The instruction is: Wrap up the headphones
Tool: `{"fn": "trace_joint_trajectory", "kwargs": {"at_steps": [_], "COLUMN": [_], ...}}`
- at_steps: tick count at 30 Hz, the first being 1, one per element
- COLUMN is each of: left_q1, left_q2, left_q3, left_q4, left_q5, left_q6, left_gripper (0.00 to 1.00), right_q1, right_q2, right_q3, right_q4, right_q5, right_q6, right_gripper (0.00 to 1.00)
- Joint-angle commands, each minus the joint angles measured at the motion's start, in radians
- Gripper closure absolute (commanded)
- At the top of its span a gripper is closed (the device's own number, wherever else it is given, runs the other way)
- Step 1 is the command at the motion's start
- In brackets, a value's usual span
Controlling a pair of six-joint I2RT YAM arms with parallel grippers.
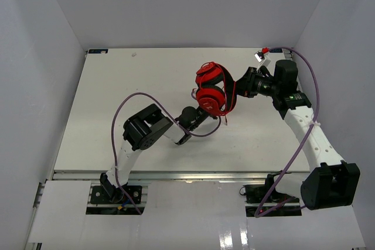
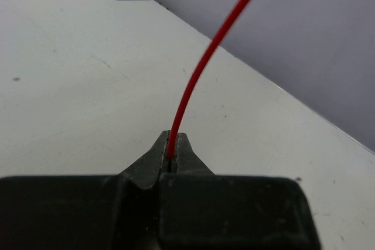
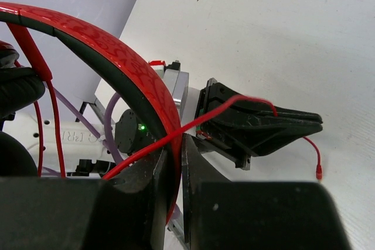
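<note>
1. Pinching the thin red cord, the left end effector has its fingers fully closed. The cord rises from between the tips and curves up and to the right, out of the left wrist view.
2. From the right wrist camera, the same end effector shows as a black wedge low over the white table. The cord is draped across its top, and a short free end with the plug hangs past its fingertips.
3. The right end effector is closed on the red headband of the headphones, and the band passes between its two fingers.
4. In the top view the headphones sit between the two end effectors. They are gripped by the right one on their right side and lie just beyond the tips of the left one, over the far right part of the table.
5. The ear cups are held clear of the table.
6. A purple cable loops over the left arm, and another follows the right arm.
</note>
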Motion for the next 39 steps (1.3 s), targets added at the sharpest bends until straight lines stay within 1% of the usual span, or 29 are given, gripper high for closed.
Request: {"fn": "trace_joint_trajectory", "kwargs": {"at_steps": [1,5,8,12,14,19,21,25,28,33,35,39], "left_q1": [0.037,0.089,0.147,0.198,0.210,0.219,0.220,0.233,0.265,0.301,0.314,0.339], "left_q2": [-0.074,-0.136,-0.223,-0.309,-0.330,-0.333,-0.329,-0.349,-0.379,-0.403,-0.398,-0.382], "left_q3": [-0.138,-0.254,-0.275,-0.210,-0.163,-0.091,-0.055,-0.046,-0.064,-0.075,-0.108,-0.188], "left_q4": [0.238,0.311,0.284,0.150,0.094,0.047,0.012,-0.065,-0.069,-0.126,-0.100,0.015], "left_q5": [0.122,0.197,0.267,0.387,0.415,0.473,0.522,0.565,0.553,0.536,0.536,0.515], "left_q6": [-0.073,-0.082,-0.077,-0.032,-0.022,-0.015,-0.007,0.036,0.033,0.026,0.009,-0.048], "left_gripper": [1.00,1.00,1.00,1.00,1.00,1.00,1.00,1.00,1.00,1.00,1.00,1.00], "right_q1": [0.001,0.003,0.002,0.008,0.009,0.015,0.018,0.023,0.022,0.021,0.018,-0.007], "right_q2": [-0.041,-0.039,-0.031,-0.012,-0.013,-0.026,-0.029,-0.040,-0.047,-0.064,-0.073,-0.073], "right_q3": [0.023,0.032,0.031,0.021,0.016,0.010,0.012,0.004,-0.021,-0.035,-0.023,0.019], "right_q4": [0.034,-0.013,-0.076,-0.169,-0.206,-0.246,-0.263,-0.283,-0.285,-0.278,-0.278,-0.281], "right_q5": [-0.044,-0.044,-0.040,-0.048,-0.027,0.038,0.079,0.146,0.155,0.117,0.080,0.021], "right_q6": [0.016,-0.030,-0.115,-0.240,-0.297,-0.400,-0.445,-0.545,-0.573,-0.562,-0.541,-0.487], "right_gripper": [0.92,0.92,0.92,0.92,0.92,0.92,0.92,0.92,0.92,0.92,0.92,0.92]}}
